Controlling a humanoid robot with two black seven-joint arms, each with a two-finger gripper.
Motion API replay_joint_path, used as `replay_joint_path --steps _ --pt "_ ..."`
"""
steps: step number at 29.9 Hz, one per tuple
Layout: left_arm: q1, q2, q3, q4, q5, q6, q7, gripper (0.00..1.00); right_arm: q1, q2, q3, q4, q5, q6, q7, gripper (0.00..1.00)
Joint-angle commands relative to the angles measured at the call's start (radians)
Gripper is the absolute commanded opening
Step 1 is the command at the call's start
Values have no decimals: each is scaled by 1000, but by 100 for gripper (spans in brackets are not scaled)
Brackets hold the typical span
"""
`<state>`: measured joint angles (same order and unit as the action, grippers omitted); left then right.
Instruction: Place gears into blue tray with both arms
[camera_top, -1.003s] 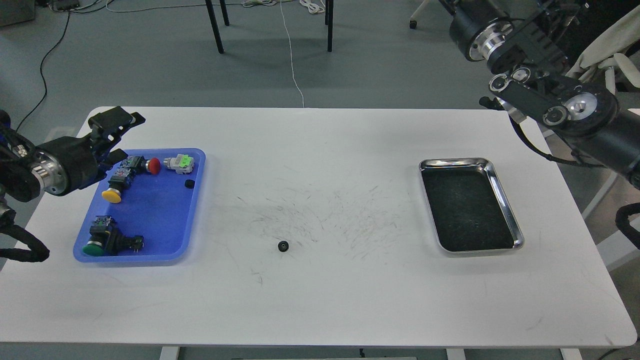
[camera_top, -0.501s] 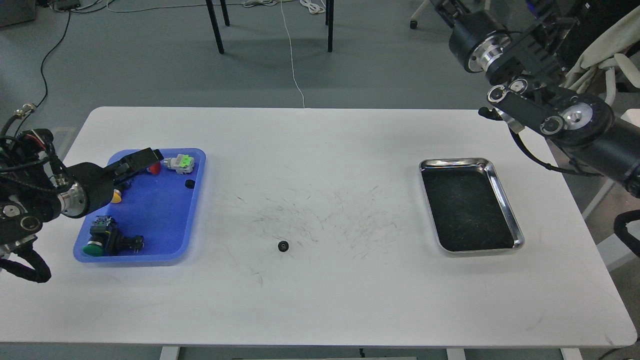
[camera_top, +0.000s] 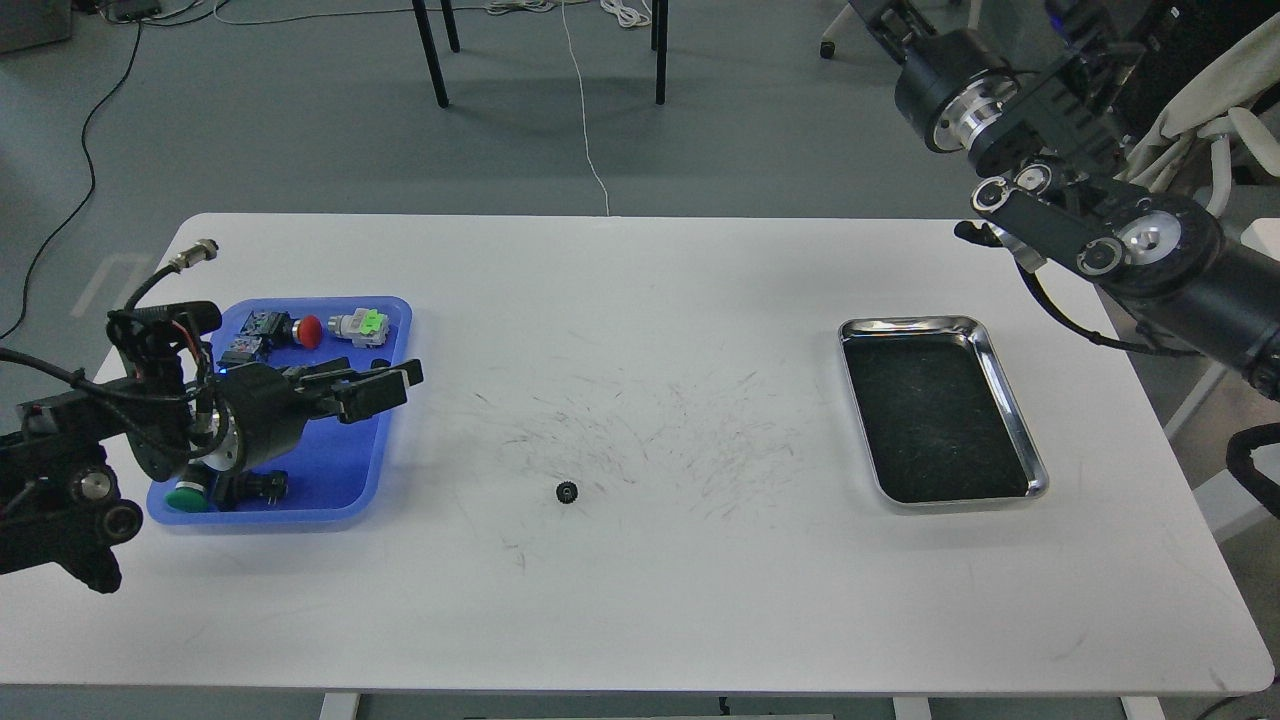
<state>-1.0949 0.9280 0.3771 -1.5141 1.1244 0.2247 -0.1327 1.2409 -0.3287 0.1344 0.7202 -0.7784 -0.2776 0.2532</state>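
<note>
One small black gear (camera_top: 567, 491) lies on the white table, left of centre toward the front. The blue tray (camera_top: 331, 455) sits at the left and holds several push-button switches. My left gripper (camera_top: 392, 385) reaches rightward over the tray's right rim, about a hand's width left of and behind the gear; its fingers are wide open with nothing between them. My right arm is raised at the back right. Its gripper (camera_top: 880, 18) is dark and cut off by the top edge, far from the gear.
A shiny steel tray (camera_top: 905, 324) with a dark bottom sits at the right. In the blue tray are a red-capped switch (camera_top: 308, 331), a green-and-white one (camera_top: 360, 325) and a green-capped one (camera_top: 185, 497). Chair legs and cables lie on the floor beyond the table.
My left arm swung from the tray's back left corner across the tray to its right rim, now covering the black piece seen there. The right arm barely shifted. The gear has not moved.
</note>
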Motion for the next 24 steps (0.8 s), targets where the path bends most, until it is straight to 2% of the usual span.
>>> replay_joint_path --steps 1,5,10,16,22,24 --pt "-5 -78 60 -6 78 83 -2 98 0 5 -2 1 -1 1 0 68" --pt "-13 -155 126 -2 202 126 -4 96 0 4 -7 1 -2 8 -2 68" --pt "-83 -260 219 31 238 159 -4 94 15 4 -65 1 -1 8 0 68" --pt "-91 -353 244 101 239 182 -4 90 20 -3 -67 -1 -1 9 -2 68" --pt "-91 -420 275 141 247 200 -4 85 22 -6 -65 -5 1 9 -2 73" --pt "-91 -440 290 156 253 200 -4 81 22 -6 -64 -5 1 9 -2 73"
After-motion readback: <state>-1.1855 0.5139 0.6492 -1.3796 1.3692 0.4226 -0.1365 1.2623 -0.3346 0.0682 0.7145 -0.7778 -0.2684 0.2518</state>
